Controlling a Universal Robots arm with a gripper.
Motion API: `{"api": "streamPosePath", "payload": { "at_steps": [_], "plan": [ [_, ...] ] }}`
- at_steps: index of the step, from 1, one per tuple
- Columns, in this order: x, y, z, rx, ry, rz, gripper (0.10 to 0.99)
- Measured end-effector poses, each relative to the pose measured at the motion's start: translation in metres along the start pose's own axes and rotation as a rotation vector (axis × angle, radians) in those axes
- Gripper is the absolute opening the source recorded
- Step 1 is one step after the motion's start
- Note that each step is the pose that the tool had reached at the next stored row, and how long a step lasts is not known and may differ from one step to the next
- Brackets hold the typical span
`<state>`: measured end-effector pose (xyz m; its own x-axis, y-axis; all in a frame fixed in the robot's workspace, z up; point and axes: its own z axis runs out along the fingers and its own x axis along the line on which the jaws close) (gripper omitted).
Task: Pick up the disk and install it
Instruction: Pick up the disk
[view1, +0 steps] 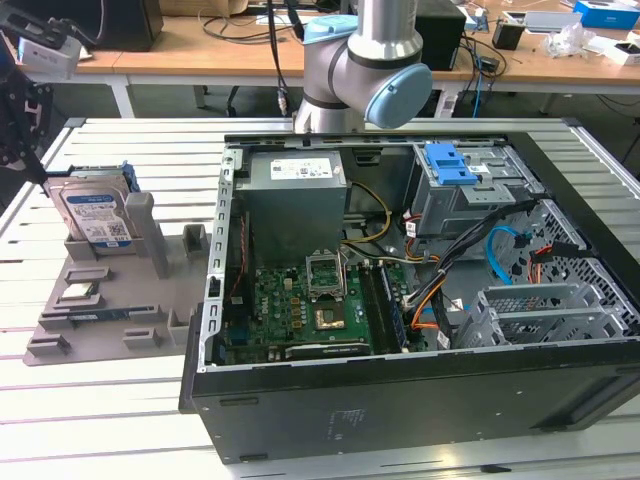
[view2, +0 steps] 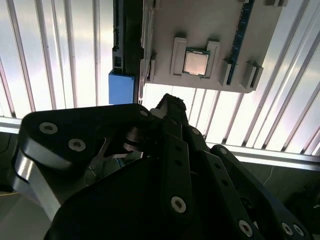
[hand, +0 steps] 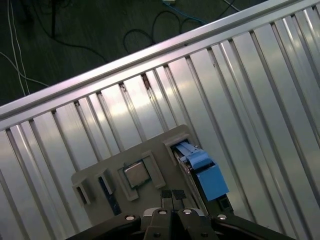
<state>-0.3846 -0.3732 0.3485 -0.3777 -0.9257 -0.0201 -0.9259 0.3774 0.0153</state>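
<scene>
Exterior view shows the disk (view1: 93, 215) standing on edge in a slot of a grey tray (view1: 170, 290), on the slatted table (view1: 90, 400) at the exterior view's left of the open case (view1: 400, 400). Its labelled broad face is turned toward this camera, and its blue frame (view1: 127, 176) runs along the top and the side nearer the case. The long axis looks upright, with the lower end sunk in the slot, so this cannot be told for certain. A grey post (view1: 141, 215) rises just beside the disk. A chip (view1: 80, 292) lies flat in a pocket nearer the tray's front.

Inside the case, the motherboard (view1: 310, 300) lies on the floor, the power supply (view1: 296, 180) sits toward the back, and a blue-handled bay (view1: 455, 165) sits toward the exterior view's right. The arm (view1: 365, 60) stands behind the case.

In the first wrist view the gripper (hand: 172, 196) hangs over the tray (hand: 95, 175), with the disk (hand: 202, 167) seen edge-on from above as a narrow blue-topped strip just beside the fingertips (hand: 166, 195). The fingers are drawn together, or very nearly, and hold nothing. The chip (hand: 136, 173) lies on the other side of them.

In the second wrist view the gripper (view2: 169, 102) is apart from the disk's blue end (view2: 121, 89) and clear of the tray (view2: 210, 25).
</scene>
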Motion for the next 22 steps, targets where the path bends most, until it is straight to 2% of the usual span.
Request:
{"api": "streamPosePath", "payload": {
  "at_steps": [4,11,22],
  "plan": [
    [-0.0001,0.0001,-0.0043,0.000,-0.0001,-0.003,0.106],
    [-0.0005,0.0004,-0.0217,0.000,0.0002,-0.014,0.106],
    [-0.0005,0.0004,-0.0221,-0.001,0.0001,-0.020,0.106]
  ]
}}
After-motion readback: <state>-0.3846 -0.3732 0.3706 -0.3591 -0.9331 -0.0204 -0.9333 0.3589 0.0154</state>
